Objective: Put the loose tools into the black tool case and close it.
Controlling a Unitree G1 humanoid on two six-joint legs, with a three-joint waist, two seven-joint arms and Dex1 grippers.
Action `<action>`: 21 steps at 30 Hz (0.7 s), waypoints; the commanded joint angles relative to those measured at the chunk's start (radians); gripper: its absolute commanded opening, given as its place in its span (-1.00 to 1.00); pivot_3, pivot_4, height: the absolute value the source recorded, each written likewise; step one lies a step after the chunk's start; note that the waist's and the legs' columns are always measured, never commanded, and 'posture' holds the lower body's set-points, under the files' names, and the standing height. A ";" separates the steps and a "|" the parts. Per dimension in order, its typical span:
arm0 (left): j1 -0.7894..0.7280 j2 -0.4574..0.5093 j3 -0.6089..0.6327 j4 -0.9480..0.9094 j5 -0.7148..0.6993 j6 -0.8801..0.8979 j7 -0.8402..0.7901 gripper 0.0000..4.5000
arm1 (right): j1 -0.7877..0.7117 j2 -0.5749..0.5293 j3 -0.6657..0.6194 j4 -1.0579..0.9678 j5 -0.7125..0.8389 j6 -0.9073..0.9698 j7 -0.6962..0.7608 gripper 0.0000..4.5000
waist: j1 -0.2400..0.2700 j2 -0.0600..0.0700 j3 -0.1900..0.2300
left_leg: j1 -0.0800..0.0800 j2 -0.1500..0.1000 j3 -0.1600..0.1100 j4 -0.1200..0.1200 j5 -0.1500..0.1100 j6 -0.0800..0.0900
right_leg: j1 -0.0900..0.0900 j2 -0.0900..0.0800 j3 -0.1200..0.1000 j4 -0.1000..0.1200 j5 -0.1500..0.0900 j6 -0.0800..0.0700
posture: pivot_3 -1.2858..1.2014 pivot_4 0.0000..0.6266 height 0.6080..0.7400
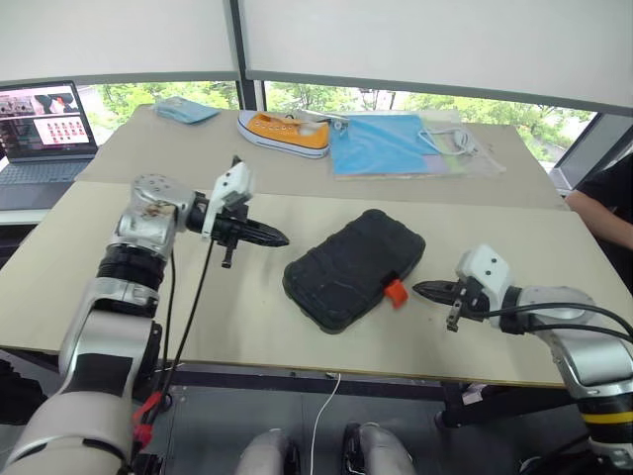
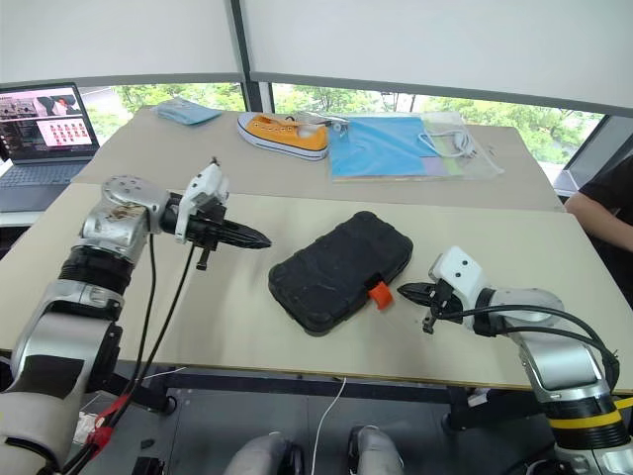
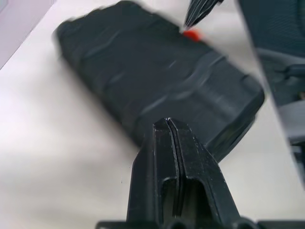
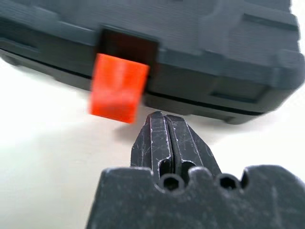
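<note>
The black tool case [image 1: 354,267] lies closed and flat near the middle of the table [image 1: 198,317]. Its orange latch [image 1: 396,293] sticks out from the edge that faces my right gripper. My right gripper [image 1: 417,288] is shut and empty, its tip a short way from the latch [image 4: 119,88] and not touching it. My left gripper [image 1: 282,238] is shut and empty too. It hovers above the table to the left of the case and points toward it [image 3: 157,81]. The loose tools are out of view.
An open laptop [image 1: 45,134] stands at the far left. On the back table lie an orange shoe [image 1: 285,132], a blue sheet [image 1: 381,143] and a small light-blue item [image 1: 186,110]. A person's arm [image 1: 603,213] rests at the right edge.
</note>
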 commanded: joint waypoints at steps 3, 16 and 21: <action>0.033 -0.112 -0.096 0.038 0.125 -0.160 0.134 -0.97 | 0.014 0.026 0.005 -0.092 0.017 0.043 -0.045 -1.00 | -0.004 0.000 0.000 | 0.000 0.000 0.001 0.000 0.000 0.000 | -0.001 0.000 0.001 0.000 0.000 0.000 | 0.03 -0.52 0.67; 0.067 -0.173 -0.152 0.043 0.189 -0.254 0.187 -0.97 | -0.095 0.153 0.134 0.047 -0.089 0.023 -0.139 -1.00 | -0.010 0.002 -0.003 | 0.004 0.001 0.001 -0.001 0.000 0.000 | 0.000 0.000 0.002 0.002 0.000 0.000 | 0.03 -0.52 0.67; 0.077 -0.169 -0.178 0.054 0.225 -0.316 0.205 -0.97 | -0.103 0.185 0.141 0.036 -0.092 0.027 -0.155 -1.00 | -0.014 0.002 -0.003 | 0.004 0.001 0.002 -0.001 0.000 0.000 | 0.000 0.001 0.002 0.002 0.000 0.000 | 0.03 -0.52 0.67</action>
